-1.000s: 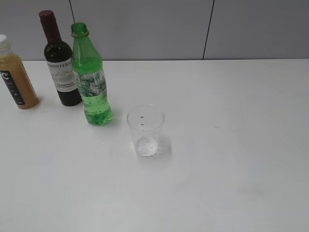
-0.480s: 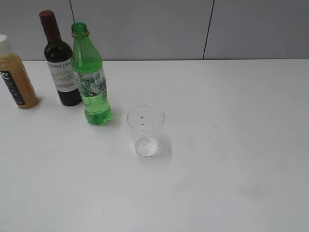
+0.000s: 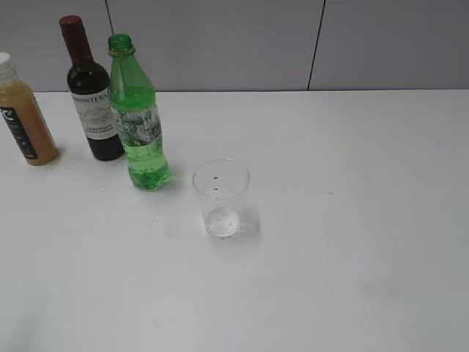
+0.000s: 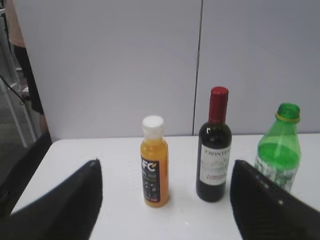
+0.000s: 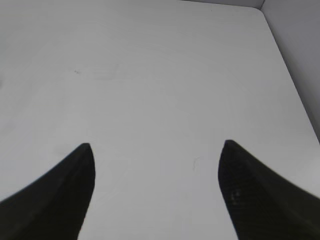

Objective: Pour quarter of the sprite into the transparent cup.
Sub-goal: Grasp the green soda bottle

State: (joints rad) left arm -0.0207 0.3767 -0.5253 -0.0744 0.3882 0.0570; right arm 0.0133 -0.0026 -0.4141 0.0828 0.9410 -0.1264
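Note:
The sprite, a green bottle with no cap, stands upright at the back left of the white table. It also shows at the right edge of the left wrist view. The transparent cup stands upright to its right and nearer the front, empty. My left gripper is open and empty, well short of the bottles. My right gripper is open and empty over bare table. Neither gripper shows in the exterior view.
A dark wine bottle with a red cap stands just left of the sprite, and an orange juice bottle stands at the far left edge. Both also show in the left wrist view, the wine bottle right of the juice. A grey wall backs the table.

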